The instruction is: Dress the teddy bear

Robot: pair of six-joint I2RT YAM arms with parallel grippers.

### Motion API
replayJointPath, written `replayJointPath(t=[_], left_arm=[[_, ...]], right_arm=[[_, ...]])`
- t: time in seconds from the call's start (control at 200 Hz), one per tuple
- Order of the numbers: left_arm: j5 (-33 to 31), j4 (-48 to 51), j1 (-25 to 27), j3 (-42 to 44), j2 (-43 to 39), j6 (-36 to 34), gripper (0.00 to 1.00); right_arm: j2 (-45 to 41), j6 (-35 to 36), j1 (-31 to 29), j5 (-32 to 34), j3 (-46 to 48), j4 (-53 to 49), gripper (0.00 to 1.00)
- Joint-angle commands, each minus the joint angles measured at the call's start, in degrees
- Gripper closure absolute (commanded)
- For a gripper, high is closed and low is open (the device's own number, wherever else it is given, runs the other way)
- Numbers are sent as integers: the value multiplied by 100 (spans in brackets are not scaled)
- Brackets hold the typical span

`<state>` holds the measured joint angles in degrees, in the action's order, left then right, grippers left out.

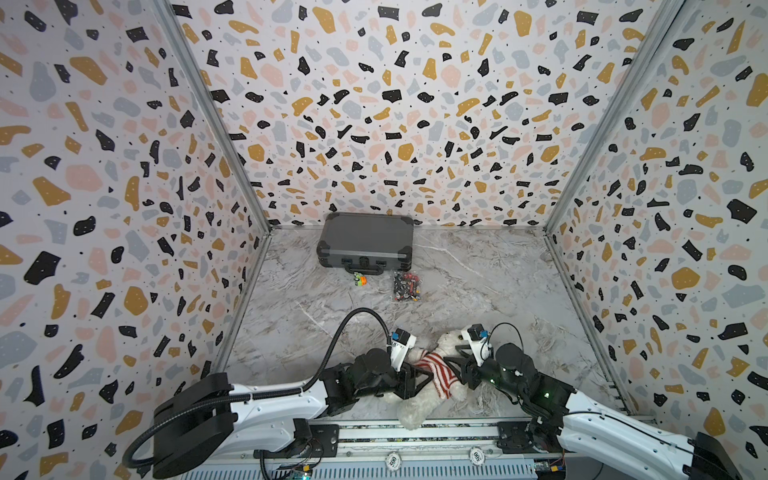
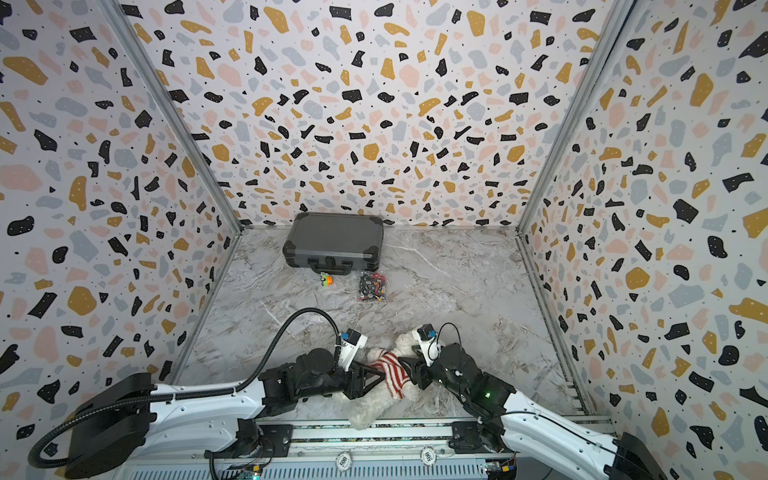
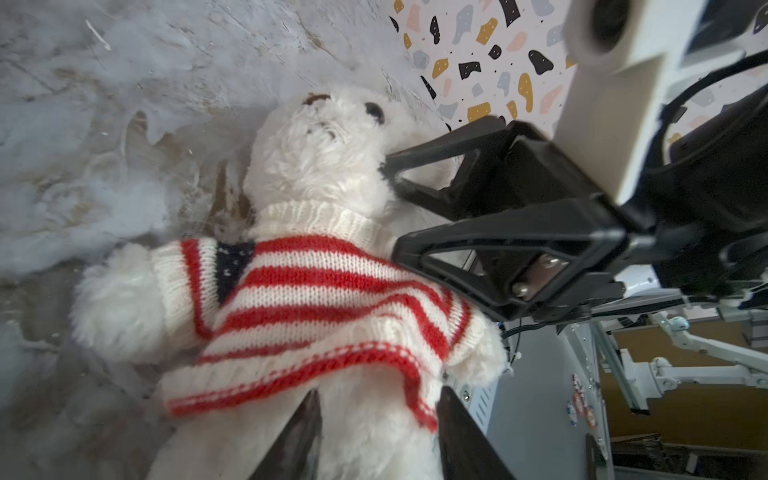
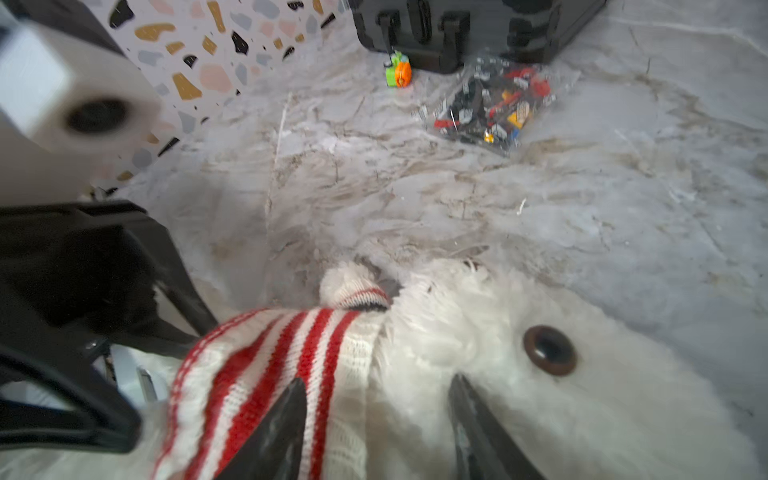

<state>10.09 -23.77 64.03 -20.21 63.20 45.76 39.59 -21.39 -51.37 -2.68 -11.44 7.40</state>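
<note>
The teddy bear (image 1: pixel 448 341) (image 2: pixel 409 340) lies on its back near the table's front edge, head toward the back and one leg over the front rail. It wears a red-and-white striped knit sweater (image 1: pixel 435 370) (image 2: pixel 390 372) with a cream collar, and both arms are through the sleeves. My left gripper (image 3: pixel 380 392) (image 1: pixel 428 376) is open and straddles the white belly (image 3: pixel 374 432) just below the sweater's hem (image 3: pixel 291 374). My right gripper (image 4: pixel 378 380) (image 1: pixel 448 360) is open, one finger over the striped shoulder (image 4: pixel 270 353), the other beside the bear's face (image 4: pixel 519 399). Neither gripper holds anything.
A closed grey case (image 1: pixel 365 241) lies at the back wall. In front of it are a small green-and-orange toy (image 1: pixel 359 279) and a clear bag of bricks (image 1: pixel 407 286). The metal front rail (image 1: pixel 457 430) runs right in front of the bear. Patterned walls enclose three sides.
</note>
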Motion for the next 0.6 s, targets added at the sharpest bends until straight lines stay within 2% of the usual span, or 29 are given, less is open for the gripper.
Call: replayJointPath(t=[0.0, 0.14, 0.225, 0.451, 0.596], left_arm=[[-49, 706, 27, -421, -568, -475, 51], [-868, 1619, -25, -749, -979, -745, 55], [-1215, 1957, -260, -896, -954, -736, 58], [-1488, 2008, -752, -847, -703, -630, 63], [-1447, 1864, -874, -819, -619, -627, 64]], right_arm=[[460, 26, -21, 101, -257, 86, 45], [1053, 303, -13, 28, -286, 906, 45], [1549, 498, -3, -17, -437, 1472, 45], [2899, 596, 276, -579, -1098, 3010, 46], [3178, 589, 351, -732, -1450, 2962, 48]])
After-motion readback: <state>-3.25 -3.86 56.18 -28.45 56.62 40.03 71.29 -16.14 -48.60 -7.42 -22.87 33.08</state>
